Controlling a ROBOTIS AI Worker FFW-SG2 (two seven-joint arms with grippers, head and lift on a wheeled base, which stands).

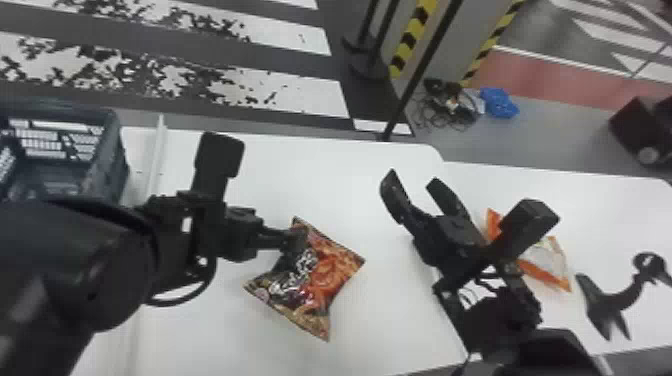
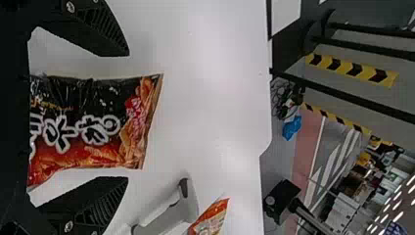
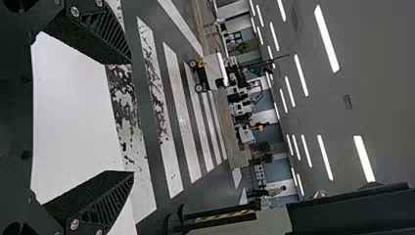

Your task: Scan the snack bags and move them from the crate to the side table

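Note:
A black, orange and red snack bag (image 1: 330, 272) lies on the white table, with my left gripper (image 1: 295, 239) at its upper left edge. In the left wrist view the same bag (image 2: 93, 127) reaches in between the spread fingers of my left gripper (image 2: 127, 116), with white gaps on both sides of it. My right gripper (image 1: 412, 180) is above the table to the right of that bag, open and holding nothing; the right wrist view shows my right gripper (image 3: 132, 117) with its fingers apart. An orange and white bag (image 1: 557, 257) lies beyond the right arm, partly covered.
A dark blue-grey crate (image 1: 107, 150) stands at the left. The white table (image 1: 200, 335) adjoins another white table (image 1: 620, 200) on the right, where a dark curved object (image 1: 617, 300) stands near the right edge. Black posts and cables are on the floor behind.

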